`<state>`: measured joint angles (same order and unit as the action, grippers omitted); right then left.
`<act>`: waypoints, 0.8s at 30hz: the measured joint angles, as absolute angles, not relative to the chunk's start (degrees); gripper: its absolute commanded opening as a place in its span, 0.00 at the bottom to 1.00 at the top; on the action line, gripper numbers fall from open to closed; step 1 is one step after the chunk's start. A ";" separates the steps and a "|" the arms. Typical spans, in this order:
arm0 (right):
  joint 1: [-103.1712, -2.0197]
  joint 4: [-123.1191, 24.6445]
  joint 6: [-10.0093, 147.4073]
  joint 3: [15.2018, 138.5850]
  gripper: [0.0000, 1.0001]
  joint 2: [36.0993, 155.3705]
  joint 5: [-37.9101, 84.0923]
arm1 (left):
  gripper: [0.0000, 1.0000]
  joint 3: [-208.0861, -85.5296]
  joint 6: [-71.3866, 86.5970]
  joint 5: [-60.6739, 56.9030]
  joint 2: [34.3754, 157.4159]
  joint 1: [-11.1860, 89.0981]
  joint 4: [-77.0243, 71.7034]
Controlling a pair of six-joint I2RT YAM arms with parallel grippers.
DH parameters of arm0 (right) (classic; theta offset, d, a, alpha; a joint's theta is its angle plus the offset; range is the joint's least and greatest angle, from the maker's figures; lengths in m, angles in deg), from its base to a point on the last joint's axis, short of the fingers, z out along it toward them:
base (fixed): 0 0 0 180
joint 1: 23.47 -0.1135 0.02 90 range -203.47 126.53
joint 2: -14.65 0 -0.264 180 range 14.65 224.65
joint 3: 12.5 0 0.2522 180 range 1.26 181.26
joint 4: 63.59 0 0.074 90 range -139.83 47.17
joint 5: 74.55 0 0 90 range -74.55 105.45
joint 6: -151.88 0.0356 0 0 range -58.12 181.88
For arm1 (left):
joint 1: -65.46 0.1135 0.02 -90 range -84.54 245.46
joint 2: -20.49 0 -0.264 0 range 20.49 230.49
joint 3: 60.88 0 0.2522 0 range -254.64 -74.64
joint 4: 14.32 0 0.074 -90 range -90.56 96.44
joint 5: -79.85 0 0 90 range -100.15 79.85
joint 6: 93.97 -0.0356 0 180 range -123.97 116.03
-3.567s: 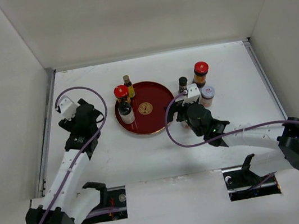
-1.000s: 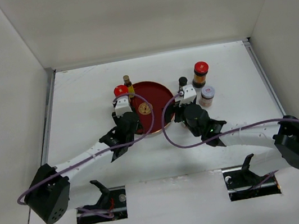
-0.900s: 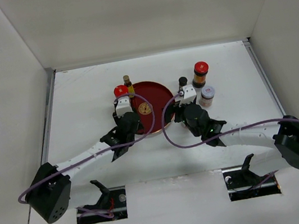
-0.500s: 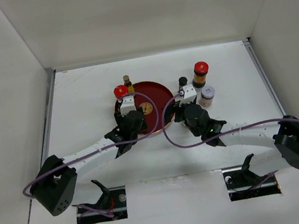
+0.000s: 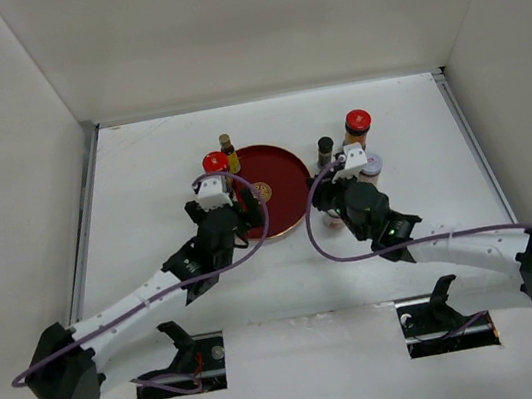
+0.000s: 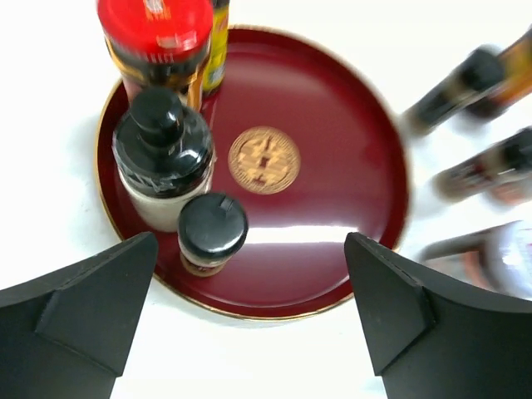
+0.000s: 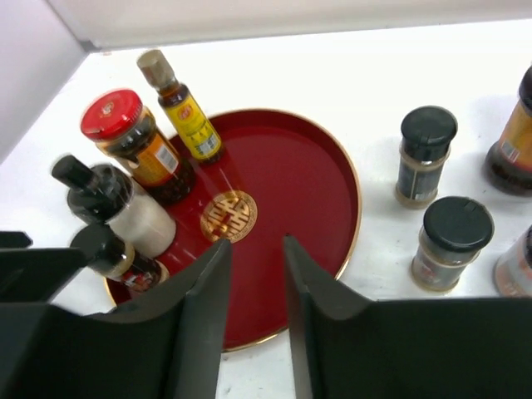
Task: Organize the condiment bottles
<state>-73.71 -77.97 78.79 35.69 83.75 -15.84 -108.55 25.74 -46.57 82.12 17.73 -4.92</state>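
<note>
Presently we find two groups. On the left part of the tray [image 7: 291, 166] stand a red-capped jar [image 6: 154, 33], a yellow-labelled bottle [image 7: 184, 106] just beside it, a white bottle [image 6: 162, 179] with a black cap, and a small dark jar [image 6: 212, 237] by the near rim, all close together. On the tabletop [image 5: 138, 159], right of the tray, stand a black-capped jar [image 7: 426, 158], a second black-capped jar [image 7: 449, 241] nearer, a second red-capped jar [image 5: 358, 126] farther right, and a white-lidded jar [image 5: 375, 167], partly hidden from above.

The left gripper [image 6: 249, 249] hangs over the near left rim of the tray, its fingers spread wide and holding nothing. The right gripper [image 7: 256, 245] hangs by the near right rim, its fingers only narrowly parted, likewise empty.

We judge the task about half done, the right-hand group not yet on the tray. The tray cluster is tight, so a wide left finger moving forward could topple the small dark jar or push it into the white bottle. The right gripper's gap looks too narrow for either black-capped jar; coming down without widening would strike a cap. Both arms meet at one tray, so crossing paths could make them collide.
</note>
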 measured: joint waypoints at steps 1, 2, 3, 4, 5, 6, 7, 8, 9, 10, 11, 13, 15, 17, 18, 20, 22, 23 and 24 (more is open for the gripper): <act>-73.62 -77.47 78.99 35.69 0.28 82.79 -15.88 | 1.00 -107.70 25.70 -46.62 80.06 17.56 -5.64; -73.49 -76.84 79.29 35.69 0.27 81.90 -15.95 | 1.00 -106.65 25.57 -46.75 77.85 17.42 -6.49; -73.27 -75.79 79.62 35.72 0.26 80.85 -16.12 | 1.00 -105.51 25.46 -46.83 75.71 17.45 -7.37; -73.05 -74.67 79.82 35.72 0.26 79.86 -16.43 | 1.00 -104.35 25.35 -46.99 73.53 17.51 -8.02; -72.77 -73.14 80.10 35.85 0.27 78.86 -16.80 | 1.00 -103.39 25.37 -47.12 71.67 17.67 -8.48; -72.42 -71.24 80.30 36.15 0.30 77.94 -17.26 | 1.00 -102.30 25.37 -47.23 69.59 17.86 -9.11; -72.07 -69.36 80.60 36.53 0.36 77.20 -17.74 | 1.00 -101.10 25.41 -47.40 67.41 18.04 -9.81; -71.72 -67.00 80.91 37.12 0.43 76.45 -18.29 | 1.00 -99.68 25.61 -47.62 65.04 18.21 -10.62; -71.43 -64.77 81.33 37.64 0.51 75.82 -18.79 | 1.00 -98.10 25.91 -48.04 62.38 18.26 -11.34; -71.35 -62.06 81.74 38.32 0.59 75.21 -19.31 | 0.97 -96.48 26.26 -48.52 59.49 18.21 -11.93; -71.19 -59.50 82.16 38.86 0.68 74.62 -19.75 | 0.92 -94.80 26.66 -48.98 56.48 18.17 -12.28; -71.15 -53.73 83.45 39.85 0.83 73.48 -20.82 | 0.71 -91.46 27.51 -49.92 50.55 17.99 -12.85; -71.17 -47.53 85.22 40.61 0.91 72.63 -21.50 | 0.50 -87.85 28.43 -51.14 44.04 17.73 -12.83; -71.24 -42.08 87.47 41.22 0.97 72.70 -21.81 | 0.42 -85.34 28.82 -52.21 38.69 17.69 -12.48; -71.39 -39.66 88.47 41.47 0.99 73.18 -21.89 | 0.42 -84.62 28.93 -52.58 36.85 17.71 -12.17; -71.74 -36.05 90.22 42.03 1.00 75.21 -21.83 | 0.42 -83.81 29.11 -53.08 34.62 17.82 -11.50; -71.94 -33.63 91.36 43.02 1.00 78.66 -21.67 | 0.42 -83.48 29.28 -53.17 33.75 17.97 -11.08; -71.94 -32.86 91.75 43.65 1.00 80.65 -21.54 | 0.43 -83.26 29.46 -53.26 33.70 18.12 -11.06; -71.94 -32.31 91.99 44.39 1.00 82.64 -21.39 | 0.43 -83.04 29.61 -53.26 33.86 18.19 -11.02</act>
